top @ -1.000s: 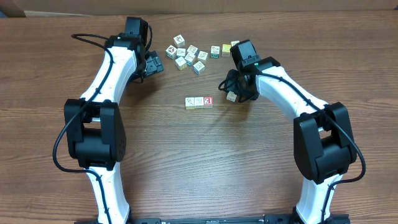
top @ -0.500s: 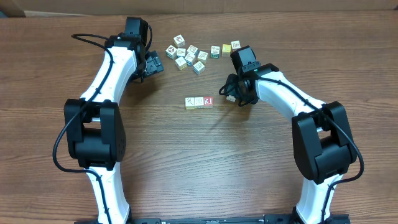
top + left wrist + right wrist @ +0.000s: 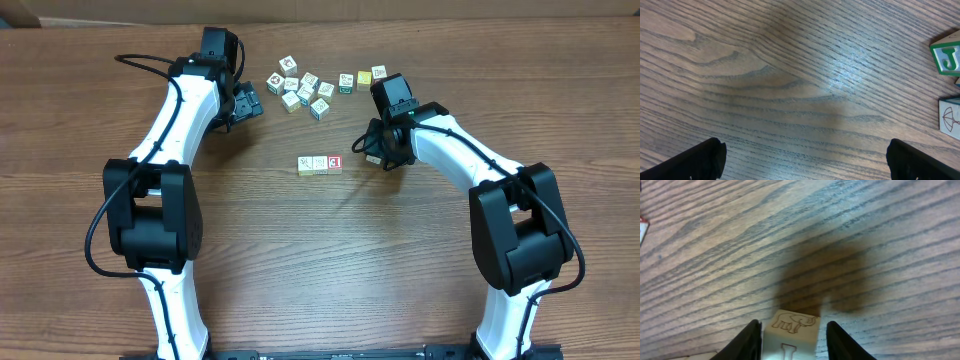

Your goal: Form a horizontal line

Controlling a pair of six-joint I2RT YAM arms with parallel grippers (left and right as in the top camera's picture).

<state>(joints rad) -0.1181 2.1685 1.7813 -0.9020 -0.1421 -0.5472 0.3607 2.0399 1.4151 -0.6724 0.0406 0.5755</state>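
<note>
A short row of three small wooden cubes [image 3: 320, 164], pale yellow, cream and red-faced, lies at the table's centre. My right gripper [image 3: 376, 154] is just right of the row, part open around a fourth pale cube [image 3: 371, 158]. In the right wrist view this cube [image 3: 792, 330] shows an elephant drawing between the fingers [image 3: 792, 342] and stands on the wood. My left gripper [image 3: 247, 103] is open and empty left of the loose cubes; its fingers [image 3: 802, 160] are spread wide over bare wood.
A loose cluster of similar cubes [image 3: 305, 88] lies at the back centre, with a few more cubes [image 3: 362, 77] to its right. Two of them, a green J cube [image 3: 946, 56] and an umbrella cube [image 3: 950, 116], show at the right edge of the left wrist view.
My right gripper has come down a little and partly closed around the cube. The left arm has not moved.
</note>
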